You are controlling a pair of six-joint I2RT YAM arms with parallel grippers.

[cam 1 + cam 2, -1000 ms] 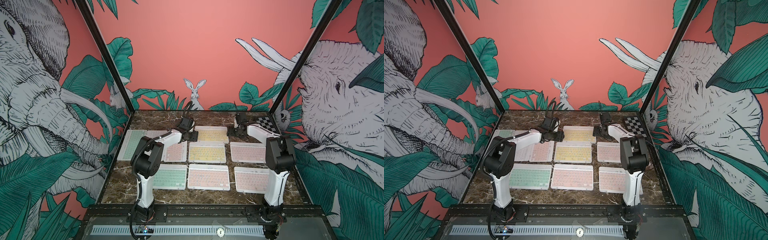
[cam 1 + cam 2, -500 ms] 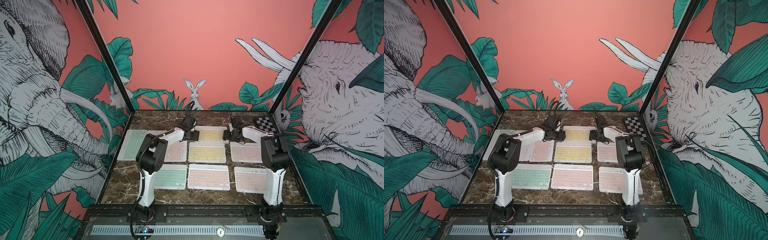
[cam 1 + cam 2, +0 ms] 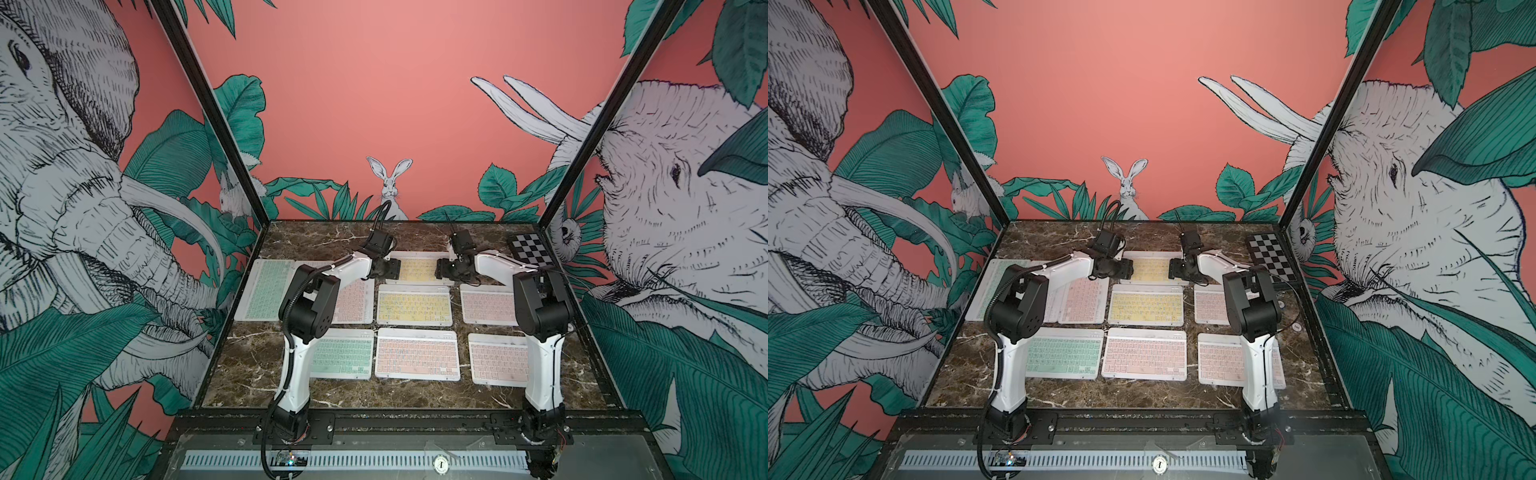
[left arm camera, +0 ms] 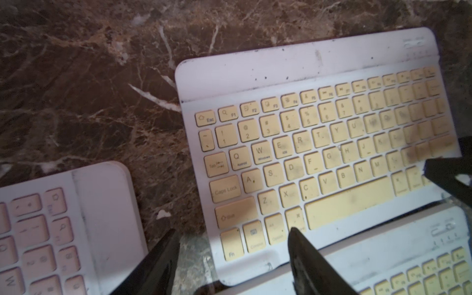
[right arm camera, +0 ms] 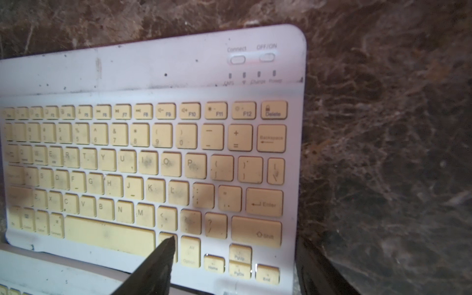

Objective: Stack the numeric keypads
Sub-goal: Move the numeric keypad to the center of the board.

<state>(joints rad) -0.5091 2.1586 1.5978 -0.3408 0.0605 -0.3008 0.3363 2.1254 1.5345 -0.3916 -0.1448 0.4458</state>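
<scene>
- My right gripper [image 3: 443, 269] has swung from the checkered board [image 3: 531, 248] to the right end of the far yellow keypad [image 3: 417, 268], fingers apart.
- My left gripper [image 3: 390, 268] has edged closer at the left end, fingers spread, gripping nothing.

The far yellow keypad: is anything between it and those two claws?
Nothing visible does. The left gripper and right gripper sit at the two short ends of the far yellow keypad, jaws open, each straddling an edge above the marble table.

Both top views are bright, even and sharp, with wide-angle stretch at the edges. Wrist views are dimmer and soft: the marble table [image 4: 76, 89] looks dark, the yellow keyboard [image 5: 153, 76] glows pale, corners blurred.
</scene>
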